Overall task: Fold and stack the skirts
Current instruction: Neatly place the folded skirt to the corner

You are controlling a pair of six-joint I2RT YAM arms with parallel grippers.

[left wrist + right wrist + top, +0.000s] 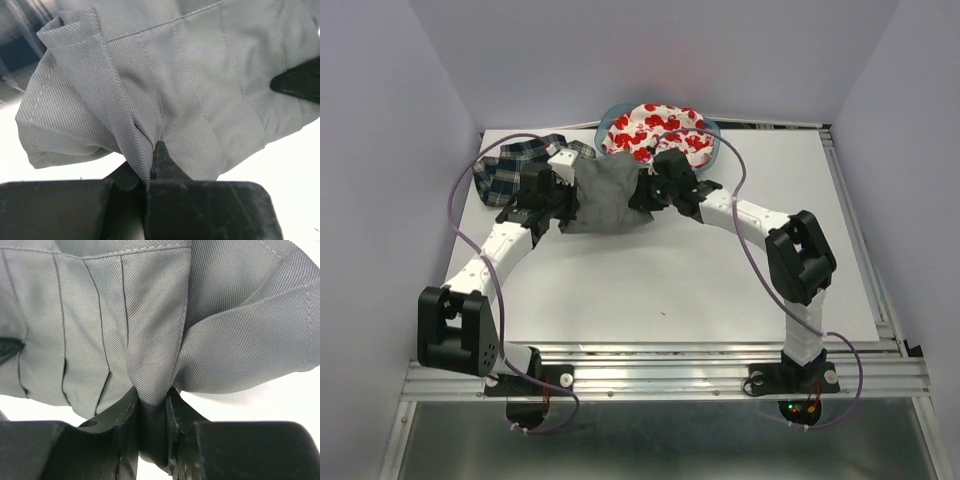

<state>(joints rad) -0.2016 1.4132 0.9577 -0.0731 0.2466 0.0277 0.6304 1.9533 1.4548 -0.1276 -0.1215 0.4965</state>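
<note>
The left end effector point(158, 150) is shut tight on the grey skirt point(607, 195), its fingertips pinching a bunched fold at the near edge of the cloth, with the pleated fabric spreading away in front of it and to both sides. The right end effector point(152, 402) is narrow and also holds the grey skirt: a thick gathered fold runs down between its two fingers, and the stitched pleats fan out ahead of it and to its left. From above, the grey skirt spans the gap between the two end effectors, one gripping each side, over the white table point(700, 290). The plaid skirt point(515, 165) lies crumpled on the table just to the left of the left end effector and a little beyond it. The red-print skirt point(655, 135) sits just beyond the right end effector, heaped on the teal basket point(608, 118), only whose rim shows.
</note>
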